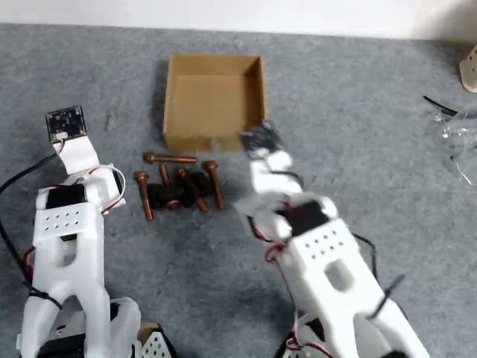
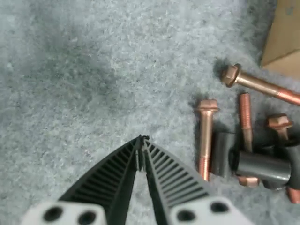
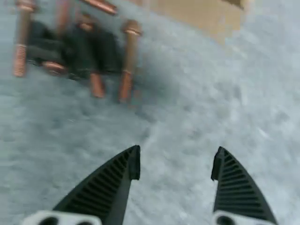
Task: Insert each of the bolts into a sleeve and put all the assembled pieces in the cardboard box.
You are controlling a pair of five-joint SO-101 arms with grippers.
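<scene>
Several copper bolts (image 1: 177,183) and dark sleeves (image 1: 168,194) lie in a heap on the grey carpet just in front of the cardboard box (image 1: 214,101), which holds nothing. The same bolts (image 2: 206,136) and sleeves (image 2: 262,166) lie beside my left gripper (image 2: 142,139), which is shut with nothing in it, over bare carpet to the left of the heap. My right gripper (image 3: 176,161) is open and holds nothing, over the carpet to the right of the heap of bolts (image 3: 129,58). The right arm (image 1: 298,216) stands right of the pile.
The box corner (image 2: 283,37) lies beyond the bolts in the left wrist view. Clear plastic and black wires (image 1: 455,130) lie at the far right of the carpet. A small circuit board (image 1: 65,123) sits at the left.
</scene>
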